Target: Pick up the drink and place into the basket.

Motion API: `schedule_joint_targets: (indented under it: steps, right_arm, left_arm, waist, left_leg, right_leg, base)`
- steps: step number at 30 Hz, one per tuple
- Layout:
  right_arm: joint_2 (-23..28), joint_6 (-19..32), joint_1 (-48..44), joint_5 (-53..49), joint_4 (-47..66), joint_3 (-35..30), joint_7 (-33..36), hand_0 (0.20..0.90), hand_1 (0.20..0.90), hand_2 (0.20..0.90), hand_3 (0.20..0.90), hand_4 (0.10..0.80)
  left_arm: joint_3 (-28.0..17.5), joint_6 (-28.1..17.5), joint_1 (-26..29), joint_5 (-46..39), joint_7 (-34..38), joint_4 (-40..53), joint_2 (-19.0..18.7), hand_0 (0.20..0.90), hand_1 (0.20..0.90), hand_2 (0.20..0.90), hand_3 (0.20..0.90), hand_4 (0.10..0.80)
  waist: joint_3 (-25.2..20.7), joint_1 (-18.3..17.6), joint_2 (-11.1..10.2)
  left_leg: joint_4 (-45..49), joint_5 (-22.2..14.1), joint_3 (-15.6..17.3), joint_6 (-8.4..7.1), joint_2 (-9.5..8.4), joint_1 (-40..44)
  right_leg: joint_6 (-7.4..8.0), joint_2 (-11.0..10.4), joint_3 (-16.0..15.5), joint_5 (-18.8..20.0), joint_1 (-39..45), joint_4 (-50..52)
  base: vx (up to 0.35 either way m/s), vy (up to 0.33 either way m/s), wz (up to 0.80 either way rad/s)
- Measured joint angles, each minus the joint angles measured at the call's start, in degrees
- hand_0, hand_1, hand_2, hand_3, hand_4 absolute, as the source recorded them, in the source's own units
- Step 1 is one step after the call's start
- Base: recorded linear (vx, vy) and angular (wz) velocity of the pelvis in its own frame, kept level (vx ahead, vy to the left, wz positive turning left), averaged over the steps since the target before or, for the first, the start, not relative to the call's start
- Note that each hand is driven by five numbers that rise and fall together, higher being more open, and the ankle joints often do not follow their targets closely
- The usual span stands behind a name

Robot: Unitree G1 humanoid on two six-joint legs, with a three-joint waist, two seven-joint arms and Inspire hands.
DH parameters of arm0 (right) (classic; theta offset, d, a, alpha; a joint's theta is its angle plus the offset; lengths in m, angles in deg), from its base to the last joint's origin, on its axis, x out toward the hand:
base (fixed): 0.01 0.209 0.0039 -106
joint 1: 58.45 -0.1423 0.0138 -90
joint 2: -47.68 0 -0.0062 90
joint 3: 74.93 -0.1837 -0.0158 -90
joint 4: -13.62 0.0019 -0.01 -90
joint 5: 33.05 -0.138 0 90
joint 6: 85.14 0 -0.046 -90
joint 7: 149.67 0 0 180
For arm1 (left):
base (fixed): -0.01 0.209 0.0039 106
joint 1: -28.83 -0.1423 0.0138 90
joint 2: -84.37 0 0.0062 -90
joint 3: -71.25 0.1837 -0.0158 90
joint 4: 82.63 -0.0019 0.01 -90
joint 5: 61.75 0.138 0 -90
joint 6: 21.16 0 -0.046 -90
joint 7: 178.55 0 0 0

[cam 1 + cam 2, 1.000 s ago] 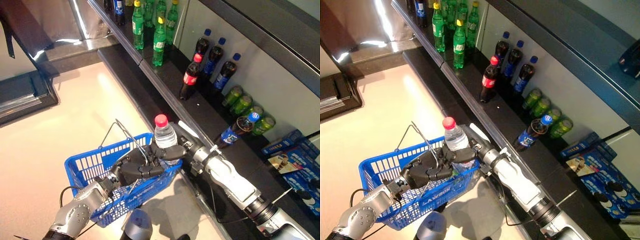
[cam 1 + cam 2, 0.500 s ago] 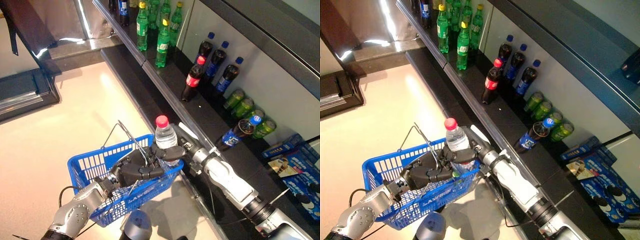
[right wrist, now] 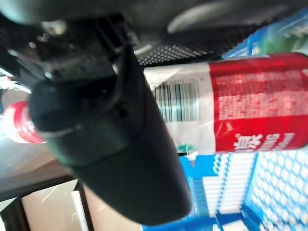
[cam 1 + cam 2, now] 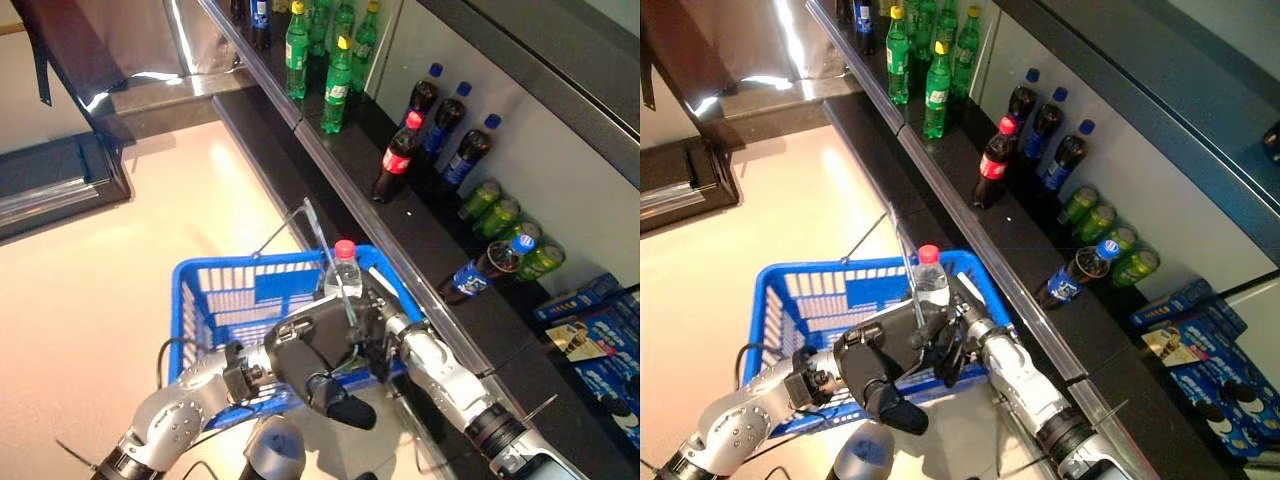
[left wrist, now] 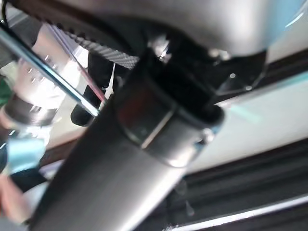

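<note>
Clear water bottle (image 4: 344, 275) — pink cap, red label (upright) — in right hand's (image 4: 952, 338) curled fingers, over blue basket (image 4: 215, 300).

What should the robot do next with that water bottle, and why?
Probably lower the bottle further into the basket and only then let go. The right hand grips it upright, red cap above the blue rim, while the left hand holds the basket's handle. It seems not yet to rest on the bottom.
</note>
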Motion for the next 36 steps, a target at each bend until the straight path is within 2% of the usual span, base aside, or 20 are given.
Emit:
schedule_joint_targets:
  steps: [3, 8, 14, 24, 36]
  right_arm:
    - [0.11, 0.0, 0.01, -0.21, 0.17, -0.49, -0.16, 0.3, 0.3, 0.3, 0.2, 0.1]
    - [0.48, -0.02, 0.02, 0.3, 0.16, -0.48, -0.27, 0.3, 0.3, 0.3, 0.2, 0.1]
    - [1.67, -0.1, -0.1, 7.11, 0.43, 0.37, -2.92, 0.3, 0.3, 0.3, 0.2, 0.1]
    - [9.27, -4.01, -6.22, 18.0, 4.97, 10.29, -9.57, 0.3, 0.3, 0.3, 0.2, 0.1]
    - [10.48, -6.55, -11.91, 23.77, 5.93, 14.5, -13.7, 0.3, 0.3, 0.3, 0.2, 0.1]
  left_arm:
    - [0.0, 0.02, 0.25, 0.01, 0.0, 0.0, -0.11, 0.3, 0.3, 0.3, 0.2, 0.1]
    - [-0.02, 0.46, 0.31, 0.03, 0.01, -0.01, -0.31, 0.3, 0.3, 0.3, 0.2, 0.1]
    - [-0.03, 0.52, 0.32, 0.05, 0.01, -0.01, -0.31, 0.3, 0.3, 0.3, 0.2, 0.1]
    - [-0.02, 0.54, 0.72, 0.03, 0.01, 0.0, -0.22, 0.3, 0.3, 0.3, 0.2, 0.1]
    - [0.68, 0.54, 1.62, 0.0, 0.01, 0.0, -0.47, 0.3, 0.3, 0.3, 0.2, 0.1]
  waist:
    - [0.0, -1.23, 0.0]
    - [0.05, -1.29, 0.1]
    - [0.05, -0.95, 0.1]
    - [0.05, 0.6, 0.09]
    - [-0.01, 2.13, 0.0]
  left_leg:
    - [-0.01, -0.03, 0.13, 0.05, -0.04, -0.01]
    - [-0.04, -0.12, 0.44, 0.16, -0.12, -0.04]
    - [-0.02, -0.13, 0.42, 0.16, -0.15, -0.01]
    - [-0.01, -0.12, -0.27, 0.15, -0.17, -0.02]
    - [0.06, -0.09, -0.94, 0.12, -0.39, 0.0]
  right_leg:
    - [0.0, -0.07, 0.08, 0.0, -0.09, 0.0]
    - [0.06, -0.21, 0.17, -0.04, -0.23, 0.0]
    - [0.06, -0.22, 0.14, -0.04, -0.14, 0.0]
    - [0.08, -0.13, -0.08, -0.05, 0.0, -0.01]
    - [0.18, -0.17, -0.55, -0.13, 0.39, -0.01]
  base:
    - [0.0, 0.002, -0.01]
    - [0.0, 0.0, -0.01]
    - [0.0, 0.0, 0.0]
    - [0.0, 0.0, 0.0]
    - [0.002, -0.002, 0.01]
